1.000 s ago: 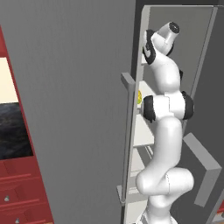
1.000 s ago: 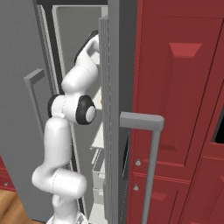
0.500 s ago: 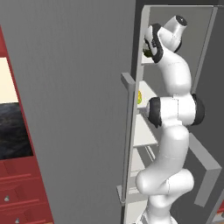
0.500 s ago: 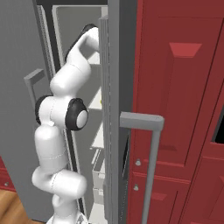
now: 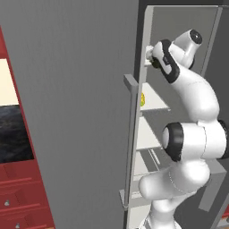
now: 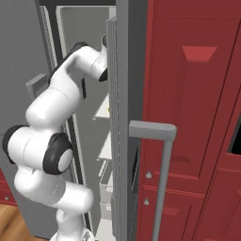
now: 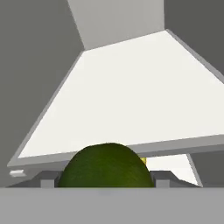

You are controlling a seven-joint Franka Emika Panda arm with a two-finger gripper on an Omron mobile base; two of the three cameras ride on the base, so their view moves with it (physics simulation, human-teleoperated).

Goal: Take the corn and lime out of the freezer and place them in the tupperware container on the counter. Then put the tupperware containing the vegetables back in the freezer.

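The small dark green round lime sits at the bottom centre of the hand view, between the two fingertips of the jaws, which appear closed on it. The tall grey freezer stands open; the yellow corn cob rests on a pale shelf. Step in hand: lime removal. Next, withdrawal clear of the shelves is required.

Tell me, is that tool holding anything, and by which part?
Seemingly the lime, sitting between the tool's fingertips, gripped across its round sides.
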